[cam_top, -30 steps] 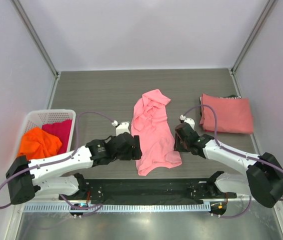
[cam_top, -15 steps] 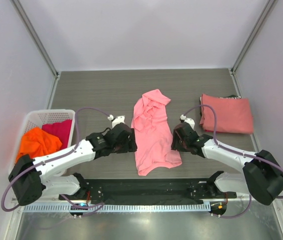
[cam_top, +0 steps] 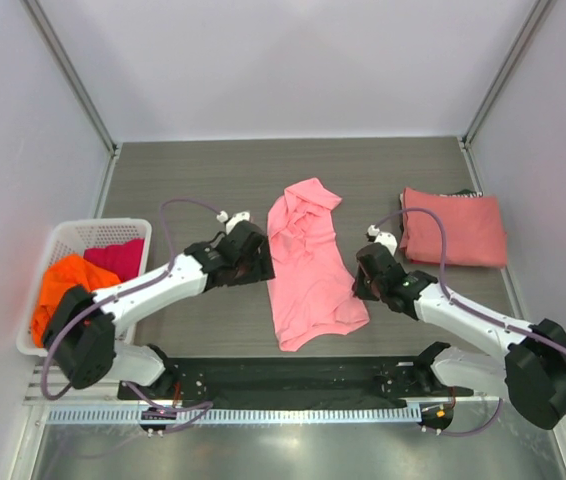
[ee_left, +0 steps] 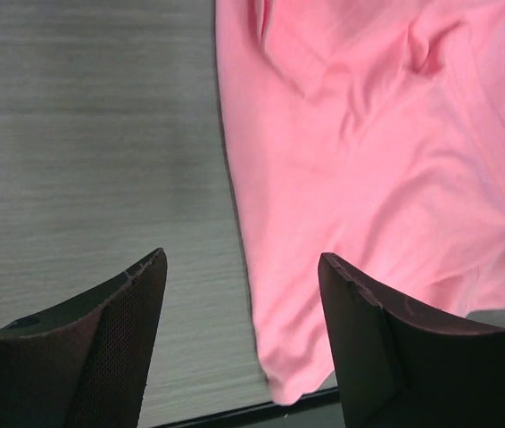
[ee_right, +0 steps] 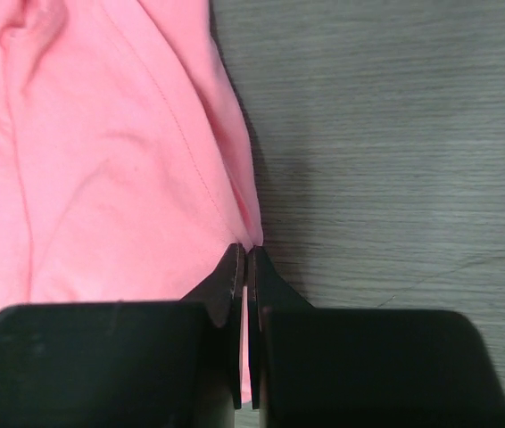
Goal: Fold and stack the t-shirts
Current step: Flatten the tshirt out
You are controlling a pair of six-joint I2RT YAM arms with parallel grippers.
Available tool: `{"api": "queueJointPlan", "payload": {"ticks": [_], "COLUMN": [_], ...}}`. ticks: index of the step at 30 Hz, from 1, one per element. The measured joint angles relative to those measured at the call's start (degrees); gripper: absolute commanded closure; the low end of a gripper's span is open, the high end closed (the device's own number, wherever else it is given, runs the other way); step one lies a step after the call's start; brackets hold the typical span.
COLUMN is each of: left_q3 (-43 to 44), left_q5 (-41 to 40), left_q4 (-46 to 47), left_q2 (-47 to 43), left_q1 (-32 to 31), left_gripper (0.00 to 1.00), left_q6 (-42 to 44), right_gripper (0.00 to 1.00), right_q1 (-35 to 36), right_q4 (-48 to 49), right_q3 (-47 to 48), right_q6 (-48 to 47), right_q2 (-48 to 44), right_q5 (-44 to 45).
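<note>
Your right gripper (ee_right: 244, 264) is pinched on the 4 o'clock edge of the light pink t-shirt (cam_top: 308, 268) lying mid-table (cam_top: 183, 180), the left gripper (ee_left: 242, 267) is wide at its 9 o'clock edge, and because this cloth looks light and limp, I would take it by the edge seam.

Lab test cell, white walls (cam_top: 293, 70), grey table (cam_top: 183, 180), mounting rail (cam_top: 263, 413)

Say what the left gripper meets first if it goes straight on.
Probably the edge of the pink shirt: the open left gripper aims at it, bare table alongside. Height above the cloth is unclear.
</note>
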Motion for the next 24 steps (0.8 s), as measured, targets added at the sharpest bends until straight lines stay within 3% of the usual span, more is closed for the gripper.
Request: {"api": "queueJointPlan", "payload": {"ticks": [7,12,17,22,24], "left_q3": [14.8,19.6,20.7,22.4,23.4], "left_q5": [0.9,1.9,1.7,1.5,1.2], "left_q4": [1.9,2.7,2.2,2.3,2.3], "left_q2": [17.2,26.9,31.3,32.7,33.4], "left_q1": [1.2,1.7,2.0,2.6,3.0], "left_gripper": [0.4,0.47,0.5,0.66,0.68], "left_q6": [2.2,2.9,2.9,2.8,2.8], "right_gripper": [0.99,0.99,0.99,0.99,0.99], "right_q1": [0.0,0.0,0.0,0.0,0.0], "right_q4": [-2.4,-3.6,-3.9,-3.9,-3.9], "right_q3": [1.3,1.3,1.3,1.3,1.3], "right_q6": [-0.9,-1.0,-1.1,-1.4,-1.5], "right_q2": [-4.1,-4.2,-4.6,-4.6,-4.6], "right_q5": [1.6,1.6,1.6,1.5,1.4]}}
